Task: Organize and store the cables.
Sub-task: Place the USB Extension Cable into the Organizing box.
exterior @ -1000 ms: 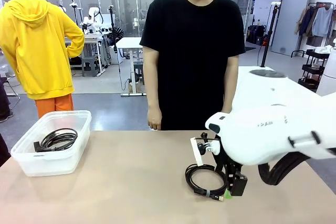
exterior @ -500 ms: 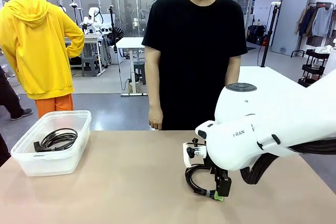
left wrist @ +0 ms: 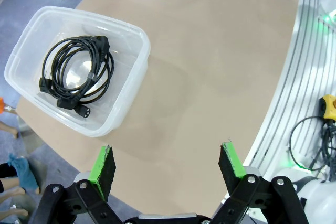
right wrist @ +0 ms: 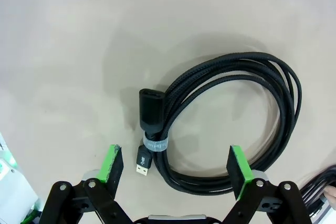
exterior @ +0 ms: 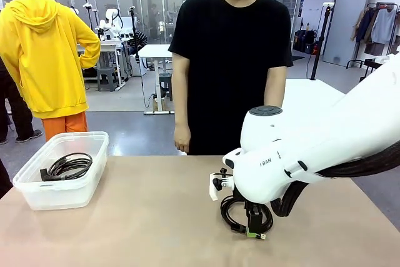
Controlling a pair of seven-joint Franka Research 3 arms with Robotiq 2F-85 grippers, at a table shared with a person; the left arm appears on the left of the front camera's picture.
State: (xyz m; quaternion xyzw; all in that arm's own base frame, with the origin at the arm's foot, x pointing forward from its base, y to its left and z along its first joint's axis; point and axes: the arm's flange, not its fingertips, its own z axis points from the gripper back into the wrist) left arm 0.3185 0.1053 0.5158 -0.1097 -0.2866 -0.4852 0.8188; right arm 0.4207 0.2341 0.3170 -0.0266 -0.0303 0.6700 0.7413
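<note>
Room: open lab floor, grey, with white tables (exterior: pixel 153 54) and a clothes rack (exterior: pixel 378 29) far behind. A person (exterior: pixel 228 73) in a black tee stands at the far side, arms down, one hand (exterior: pixel 182 141) hanging at the table edge.

Table (exterior: pixel 125 217): tan top, bare apart from the bin and one loose coil.

Right arm (exterior: pixel 312 148): reaches in low over the table's right half, wrist pointing down at the loose coil.

Bin (exterior: pixel 37 198): clear plastic, no lid, on the table's left end near the far edge. It holds one cable (left wrist: pixel 79 72), a black coil lying flat on the bin floor with its plug ends at several places round it.

Loose cable (right wrist: pixel 231 64): black braided coil, flat on the table, well apart from the bin and directly under the right wrist.

Right gripper (right wrist: pixel 174 156): jaws spread wide, gripping nothing. The green pads sit either side of the coil's near arc. Can't tell whether they touch the table.

Left gripper (left wrist: pixel 167 151): also spread wide and holding nothing, up above the table with the bin beyond it.

Small parts on the loose coil: a grey tie (right wrist: pixel 156 144) binds the strands. A USB plug (right wrist: pixel 143 162) pokes out just below the tie, and a black socket end (right wrist: pixel 148 111) sits just above it.
</note>
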